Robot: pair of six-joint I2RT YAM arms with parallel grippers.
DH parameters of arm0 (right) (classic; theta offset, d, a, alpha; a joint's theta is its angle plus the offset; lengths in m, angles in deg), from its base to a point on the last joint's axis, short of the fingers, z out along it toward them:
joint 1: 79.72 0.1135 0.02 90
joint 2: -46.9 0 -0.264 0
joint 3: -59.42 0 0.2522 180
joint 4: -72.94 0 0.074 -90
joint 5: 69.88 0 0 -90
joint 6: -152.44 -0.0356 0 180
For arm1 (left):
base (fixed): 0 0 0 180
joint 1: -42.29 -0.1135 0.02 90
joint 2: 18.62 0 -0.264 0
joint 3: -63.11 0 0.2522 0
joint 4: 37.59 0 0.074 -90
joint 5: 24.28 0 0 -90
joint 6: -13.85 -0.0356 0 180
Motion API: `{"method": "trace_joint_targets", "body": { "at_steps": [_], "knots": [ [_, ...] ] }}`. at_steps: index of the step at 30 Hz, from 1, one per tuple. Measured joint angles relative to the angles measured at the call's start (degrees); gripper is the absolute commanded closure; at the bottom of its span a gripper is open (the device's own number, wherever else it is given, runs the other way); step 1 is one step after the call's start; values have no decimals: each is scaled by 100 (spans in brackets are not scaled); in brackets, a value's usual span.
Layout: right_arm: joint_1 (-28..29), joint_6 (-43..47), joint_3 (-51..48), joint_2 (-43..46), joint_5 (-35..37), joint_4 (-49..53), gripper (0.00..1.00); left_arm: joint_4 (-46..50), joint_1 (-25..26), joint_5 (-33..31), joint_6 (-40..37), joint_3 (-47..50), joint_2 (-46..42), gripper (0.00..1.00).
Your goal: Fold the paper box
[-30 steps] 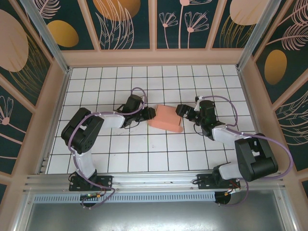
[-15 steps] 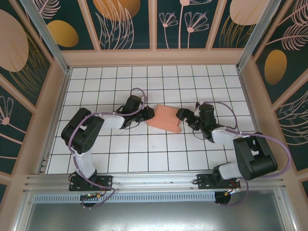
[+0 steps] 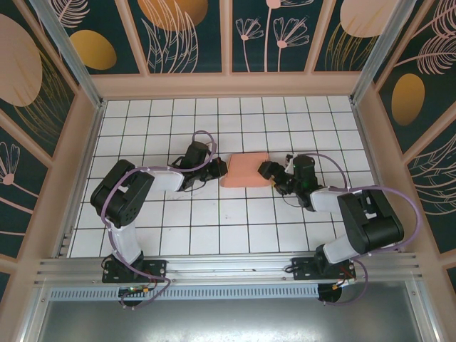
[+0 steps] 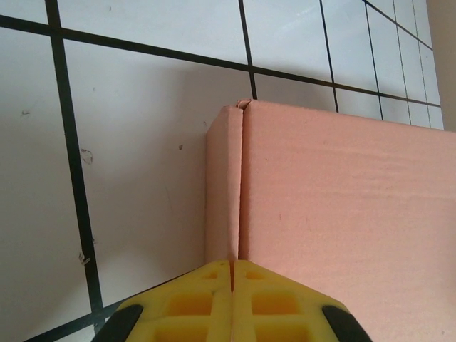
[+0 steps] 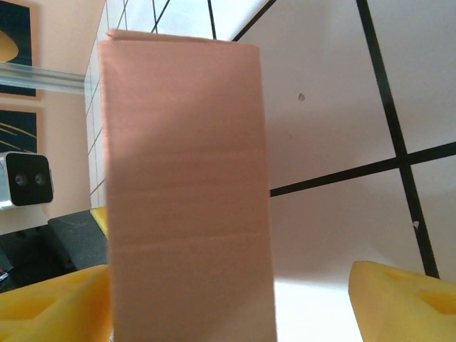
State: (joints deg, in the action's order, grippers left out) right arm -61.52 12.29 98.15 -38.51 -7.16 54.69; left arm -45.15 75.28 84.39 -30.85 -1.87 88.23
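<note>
- The paper box (image 3: 246,170) lies on the white tiled table (image 3: 178,229), a little beyond its middle. It is directly between the two arms.
- From above it reads as a small, flat, salmon-pink rectangle with its long sides running left to right.
- The left claw (image 3: 218,169) is at the box's left short edge and touches it. The arm is stretched low across the tiles, with a purple cable (image 3: 204,135) looping over its wrist.
- In the left wrist view the yellow pads (image 4: 191,308) are pressed together with only a hairline seam between them. The claw is closed.
- In that same view a crease runs straight into the seam. It separates a narrow strip of card on the left from the broad panel on the right. The pads appear to pinch the card at this fold.
- The right claw (image 3: 268,171) sits at the box's right short edge, also low over the table.
- In the right wrist view its yellow fingers (image 5: 51,306) are spread wide, so this claw is open.
- The end of the box reaches in between the fingers and lies close against the left-hand one. It is well apart from the other finger, with bare tile in the gap.
- Beyond the box in that view is a white camera block (image 5: 28,179) with two dark lenses.
- Dark floral wall panels (image 3: 187,35) enclose the table on three sides.
</note>
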Motion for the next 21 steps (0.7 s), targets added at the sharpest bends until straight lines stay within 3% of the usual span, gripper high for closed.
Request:
{"method": "trace_joint_targets", "body": {
  "at_steps": [6, 9, 16, 18, 21],
  "knots": [
    [0, -46, 13, -26, -129, -166, 43, 2, 0, -9, -9, 2, 0, 88],
    [0, -92, 15, -26, -133, -164, 51, 7, 0, -48, -48, 2, -7, 77],
    [-11, -120, 15, 13, -192, -162, 54, 4, -11, -229, -323, 177, -221, 58],
    [-13, -94, 17, 101, -219, -125, 54, -87, -9, -306, -476, 315, -459, 44],
    [-26, -13, 59, 269, -238, -33, 54, -391, 2, -514, -800, 654, -986, 2]
  ]
}}
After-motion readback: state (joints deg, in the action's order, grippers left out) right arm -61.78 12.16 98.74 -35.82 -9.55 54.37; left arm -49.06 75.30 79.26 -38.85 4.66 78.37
